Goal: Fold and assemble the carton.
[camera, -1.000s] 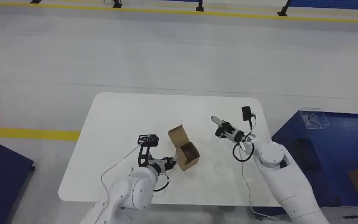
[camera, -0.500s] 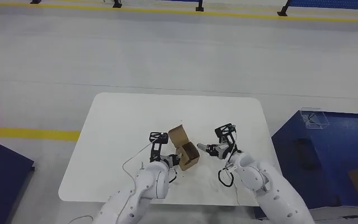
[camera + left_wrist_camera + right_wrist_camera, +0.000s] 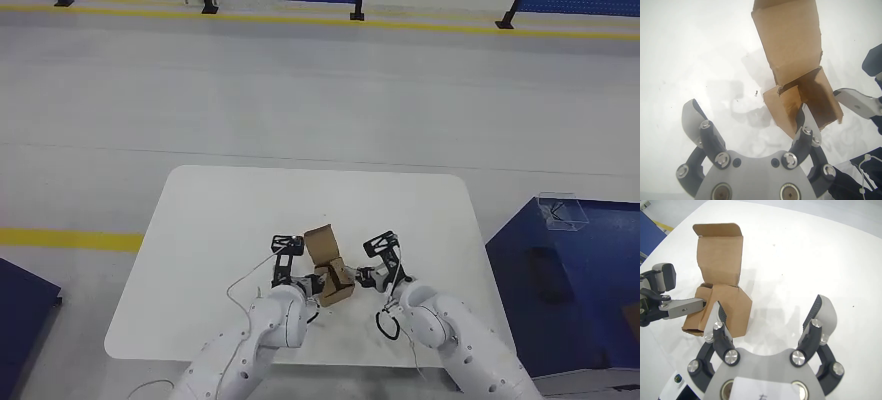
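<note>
- Brown cardboard carton (image 3: pixel 328 268) stands on the white desk (image 3: pixel 200 250), around the middle and a bit toward the near edge. Its mouth is open and the lid flap is raised on the far side.
- Left end effector (image 3: pixel 746 108) released, fingers spread wide. One finger (image 3: pixel 806 121) seems tucked into the carton mouth, hard to be sure.
- Right end effector (image 3: pixel 769 303) released and spread. One finger (image 3: pixel 719 311) touches the carton's right wall.

Brown cardboard carton (image 3: pixel 329 268), part assembled.
It sits open on the white table (image 3: pixel 210 270), near the front middle, its long lid flap raised, rounded tuck tab on top.
</note>
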Controlling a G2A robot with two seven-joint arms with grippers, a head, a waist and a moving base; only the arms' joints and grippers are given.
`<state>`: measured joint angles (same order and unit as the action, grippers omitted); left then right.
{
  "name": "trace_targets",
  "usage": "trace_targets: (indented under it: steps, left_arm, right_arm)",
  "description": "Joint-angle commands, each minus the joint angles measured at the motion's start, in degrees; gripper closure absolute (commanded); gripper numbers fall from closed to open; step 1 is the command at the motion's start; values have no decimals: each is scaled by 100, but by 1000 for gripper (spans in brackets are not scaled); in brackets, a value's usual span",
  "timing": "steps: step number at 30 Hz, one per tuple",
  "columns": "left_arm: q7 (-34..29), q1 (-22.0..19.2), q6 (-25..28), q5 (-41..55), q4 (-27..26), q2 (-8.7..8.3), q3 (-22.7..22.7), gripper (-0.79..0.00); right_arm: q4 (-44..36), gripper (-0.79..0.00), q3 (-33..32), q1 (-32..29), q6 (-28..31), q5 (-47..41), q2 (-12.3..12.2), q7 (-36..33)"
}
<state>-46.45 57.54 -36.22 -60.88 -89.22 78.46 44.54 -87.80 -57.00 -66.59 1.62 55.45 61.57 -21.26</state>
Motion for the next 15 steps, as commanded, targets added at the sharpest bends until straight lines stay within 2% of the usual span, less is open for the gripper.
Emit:
trace_targets:
  steps: [1, 6, 9, 12, 14, 15]
  left_arm:
    - [14, 40, 20, -23, -58, -2, 77, -785]
    - [197, 248, 322, 251, -485, -42, 488, -785]
    - [501, 398, 1081, 744, -681, -98, 921, -785]
    - [827, 455, 1824, 1395, -604, -141, 1423, -785]
    - [774, 378, 2266, 1152, -546, -159, 1337, -785]
    - [706, 310, 2166, 1199, -476, -147, 1355, -785]
  right_arm:
    - [39, -785, 89, 0, -28, 181, 24, 24]
    - [-26, -785, 2, 4, -48, -41, 67, 59]
    - [-192, -785, -245, -64, 23, -530, 64, 27]
    - [-379, -785, -549, -197, 42, -977, 47, 62]
    - [-482, -785, -738, -306, 32, -1238, 36, 104]
    - [-533, -785, -828, -363, 21, -1367, 32, 132]
